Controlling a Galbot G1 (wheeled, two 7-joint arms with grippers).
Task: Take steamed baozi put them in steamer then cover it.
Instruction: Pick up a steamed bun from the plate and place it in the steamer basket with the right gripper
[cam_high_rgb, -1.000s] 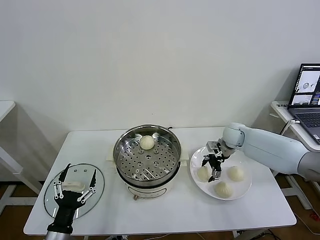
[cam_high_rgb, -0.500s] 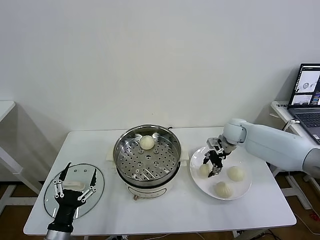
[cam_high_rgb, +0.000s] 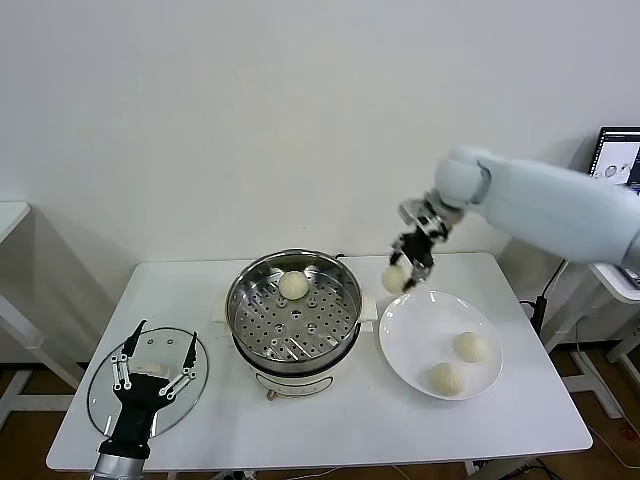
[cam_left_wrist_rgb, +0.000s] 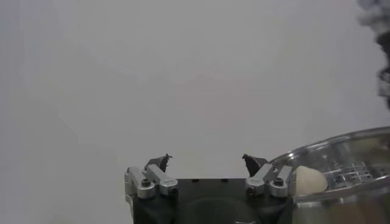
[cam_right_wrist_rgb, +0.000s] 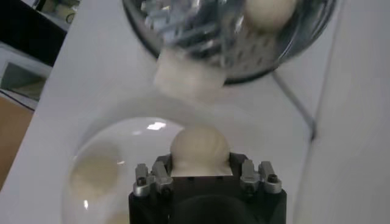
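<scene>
- the right pincer is hanging in the air between the steamer and the white plate, above the desk, and is clamping one steamed baozi between its closed-in fingers (the right wrist view is showing the bun sitting snug against the pincer body).
- the held bun is hanging clear of the plate, just beside the steamer's right rim and higher than it.
- one baozi in the steamer is resting on the perforated tray, toward the back wall; the left wrist view is also catching it inside the shiny rim.
- two baozi are lying on the plate: one toward its right side, one near its front edge, apart from each other.
- the cover is lying flat on the desk at the front left, well apart from the steamer, white handle up.
- the left pincer is hovering over the cover with its fingers spread wide, gripping nothing.
</scene>
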